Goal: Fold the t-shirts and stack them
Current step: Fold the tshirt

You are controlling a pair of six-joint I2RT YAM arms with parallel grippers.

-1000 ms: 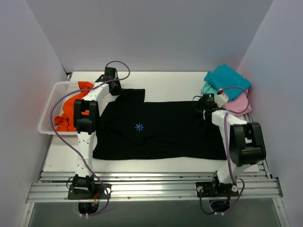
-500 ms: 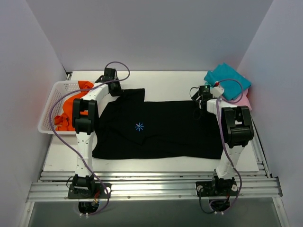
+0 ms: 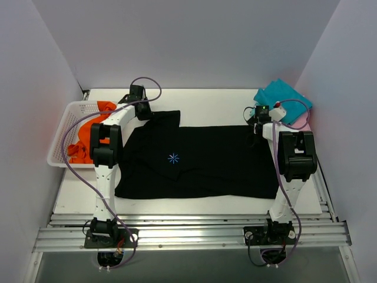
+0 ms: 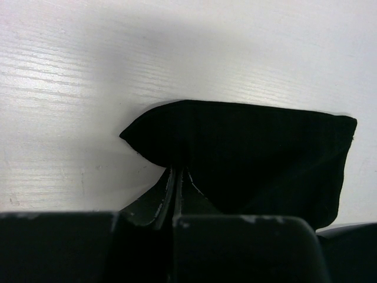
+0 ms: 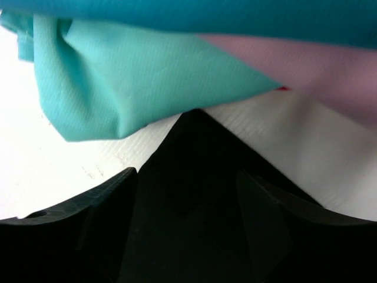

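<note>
The large black t-shirt [image 3: 200,162] lies spread flat on the table, its light-blue starburst [image 3: 173,158] facing up. My left gripper [image 3: 143,112] is at the shirt's far left corner. In the left wrist view it [image 4: 177,177] is shut on a fold of the black cloth [image 4: 253,147]. My right gripper [image 3: 257,127] is at the shirt's far right corner. In the right wrist view it [image 5: 185,174] is open, one finger on each side of the black corner [image 5: 194,236]. The teal shirt [image 3: 283,99] lies on the pink one [image 3: 303,122] at the far right. The orange shirt [image 3: 88,134] is in the basket.
A white mesh basket [image 3: 58,147] stands at the table's left edge. The teal cloth [image 5: 129,82] and pink cloth [image 5: 318,59] lie just beyond the right gripper's fingers. Purple cables loop over both arms. A metal rail runs along the near edge.
My right arm has stretched out and its gripper has moved farther back and right, to the black shirt's far right corner beside the teal shirt. The left arm has not moved.
</note>
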